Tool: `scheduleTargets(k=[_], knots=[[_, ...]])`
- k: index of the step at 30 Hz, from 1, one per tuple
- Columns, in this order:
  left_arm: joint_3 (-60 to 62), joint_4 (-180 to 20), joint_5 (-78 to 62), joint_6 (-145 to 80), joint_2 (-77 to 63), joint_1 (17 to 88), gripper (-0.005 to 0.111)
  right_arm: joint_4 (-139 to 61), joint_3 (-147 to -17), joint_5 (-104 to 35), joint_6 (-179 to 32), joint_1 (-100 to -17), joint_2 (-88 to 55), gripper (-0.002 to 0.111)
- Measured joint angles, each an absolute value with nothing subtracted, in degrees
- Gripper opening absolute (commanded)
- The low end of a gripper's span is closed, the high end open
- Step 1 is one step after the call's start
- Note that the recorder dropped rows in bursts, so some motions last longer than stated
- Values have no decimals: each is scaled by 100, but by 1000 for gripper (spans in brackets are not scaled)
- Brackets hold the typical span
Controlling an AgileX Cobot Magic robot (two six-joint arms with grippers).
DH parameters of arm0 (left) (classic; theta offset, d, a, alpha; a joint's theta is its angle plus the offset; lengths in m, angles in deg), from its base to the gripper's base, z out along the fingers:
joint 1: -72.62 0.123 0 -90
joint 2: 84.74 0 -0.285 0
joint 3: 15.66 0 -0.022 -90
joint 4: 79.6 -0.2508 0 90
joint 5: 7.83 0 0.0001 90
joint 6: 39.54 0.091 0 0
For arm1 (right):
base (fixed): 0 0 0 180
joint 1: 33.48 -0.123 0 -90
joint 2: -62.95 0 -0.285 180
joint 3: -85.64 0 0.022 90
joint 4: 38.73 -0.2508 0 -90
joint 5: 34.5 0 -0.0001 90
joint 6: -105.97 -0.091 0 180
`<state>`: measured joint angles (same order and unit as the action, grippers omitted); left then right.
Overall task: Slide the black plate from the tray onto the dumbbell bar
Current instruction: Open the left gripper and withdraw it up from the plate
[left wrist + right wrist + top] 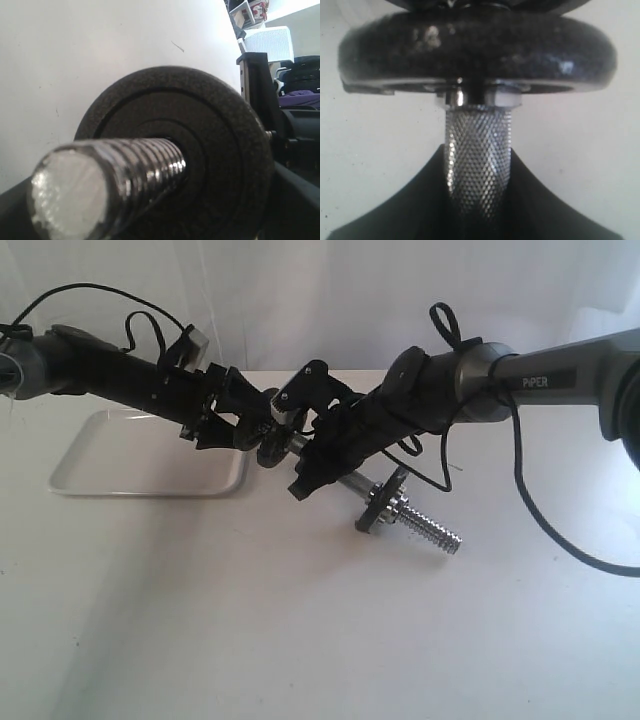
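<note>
White tabletop (300,640): your right gripper (305,478) clamps the tilted chrome dumbbell bar (350,483); your left gripper (262,435) sits spread wide around the round matte-black plate (220,125) threaded on its end.

The left arm (110,365) and right arm (500,375) reached inward, nearly meeting. The left gripper (263,440) gaped wide; the right gripper (312,465) was clamped narrow.

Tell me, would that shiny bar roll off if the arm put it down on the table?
It might: the dumbbell bar and the black plate on it are both round, so little would stop rolling. It looks like solid metal, so probably stiff and heavy for its size. Its knurled middle should resist slipping.
</note>
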<state>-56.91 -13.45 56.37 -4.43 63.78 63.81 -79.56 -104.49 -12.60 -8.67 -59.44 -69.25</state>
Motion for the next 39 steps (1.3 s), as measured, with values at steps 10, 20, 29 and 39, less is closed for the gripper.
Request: scheduleTargets(k=[10, 20, 29, 39], knots=[[-5691, -1336, 5637, -222, 6378, 6381, 40, -7977, -10449, -1260, -867, -5944, -6925, 0], [-5691, -1207, 5671, 257, 6378, 6404, 105, -7998, -10449, -1320, -907, -5944, -6937, 0], [-5915, -1461, 5671, 415, 6344, 6425, 105, -8128, -10452, -1553, -1038, -5934, -7242, 0], [-6792, -2238, 5671, 53, 6331, 6914, 104, -8108, -10486, -1377, -998, -5924, -7263, 0]])
